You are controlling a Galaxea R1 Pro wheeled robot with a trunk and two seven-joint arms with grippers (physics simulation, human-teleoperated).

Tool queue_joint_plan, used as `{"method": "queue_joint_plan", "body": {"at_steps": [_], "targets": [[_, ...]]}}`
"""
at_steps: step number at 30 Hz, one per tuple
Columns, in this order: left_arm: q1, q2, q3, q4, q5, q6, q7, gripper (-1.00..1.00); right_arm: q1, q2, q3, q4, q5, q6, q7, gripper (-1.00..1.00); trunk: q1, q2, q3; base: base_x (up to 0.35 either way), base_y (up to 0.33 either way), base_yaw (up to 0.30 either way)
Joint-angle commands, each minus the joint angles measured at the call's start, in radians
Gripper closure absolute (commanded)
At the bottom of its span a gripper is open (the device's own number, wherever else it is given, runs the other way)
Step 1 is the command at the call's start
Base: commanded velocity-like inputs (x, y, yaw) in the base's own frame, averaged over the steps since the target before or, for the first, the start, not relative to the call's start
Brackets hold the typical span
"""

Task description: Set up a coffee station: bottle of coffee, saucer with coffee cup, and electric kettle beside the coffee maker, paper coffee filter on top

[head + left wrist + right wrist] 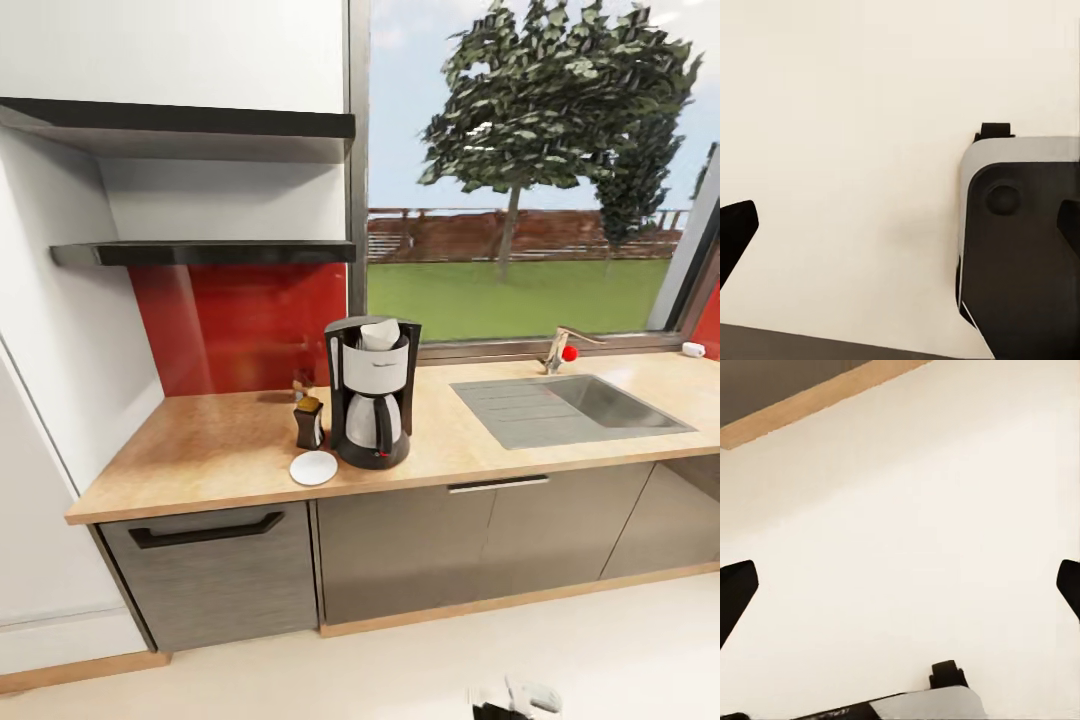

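Observation:
The black and silver coffee maker [371, 405] stands on the wooden countertop [200, 450], below the window's left edge. A white paper filter [380, 333] sits in its top. A small dark bottle of coffee [309, 423] with a brown lid stands close against its left side. Just in front of that bottle, a white saucer [314, 467] lies flat with nothing on it. My left gripper [900, 232] is open over pale floor, beside my grey and black base [1020, 247]. My right gripper [900, 589] is open too, fingertips [735, 592] wide apart above the floor.
A steel sink [575, 405] with a faucet [560, 350] is set into the counter at the right. Two dark wall shelves [200, 253] hang above the counter's left half. Grey cabinet fronts [210, 570] run below. A wooden plinth strip [817, 401] borders the floor.

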Motion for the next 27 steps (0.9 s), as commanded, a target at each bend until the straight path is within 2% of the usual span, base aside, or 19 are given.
{"method": "queue_joint_plan", "body": {"at_steps": [1,3,7,17,18,27], "targets": [[0.001,0.000,0.008,0.002,-0.009,-0.025,0.003,-1.00,0.012,-0.009,0.004,0.001,0.044,-0.004,-0.002,-1.00,0.000,-0.001,-0.001,0.000,-0.002,0.000],[0.009,0.003,0.008,0.004,-0.008,-0.068,0.003,-1.00,0.028,-0.019,0.003,0.001,0.113,-0.007,-0.003,-1.00,0.000,-0.001,-0.001,0.000,-0.001,0.000],[0.023,0.006,0.008,0.004,-0.008,-0.117,0.003,-1.00,0.041,-0.024,0.003,0.000,0.159,-0.008,-0.004,-1.00,0.000,-0.001,-0.001,0.000,0.000,0.000],[0.027,0.008,0.008,-0.001,-0.008,-0.139,-0.007,-1.00,0.046,-0.025,0.001,-0.001,0.170,-0.006,-0.006,-1.00,0.000,-0.001,-0.001,0.000,0.000,0.000],[0.027,0.012,0.008,0.001,-0.007,-0.139,-0.009,-1.00,0.046,-0.010,0.002,-0.002,0.172,-0.005,-0.004,-1.00,0.000,-0.001,-0.001,0.000,0.000,-0.262],[0.027,0.010,0.008,-0.002,-0.008,-0.138,-0.008,-1.00,0.060,-0.027,0.002,0.001,0.173,-0.007,-0.004,-1.00,0.000,-0.001,-0.001,0.000,0.000,-0.292]]}}
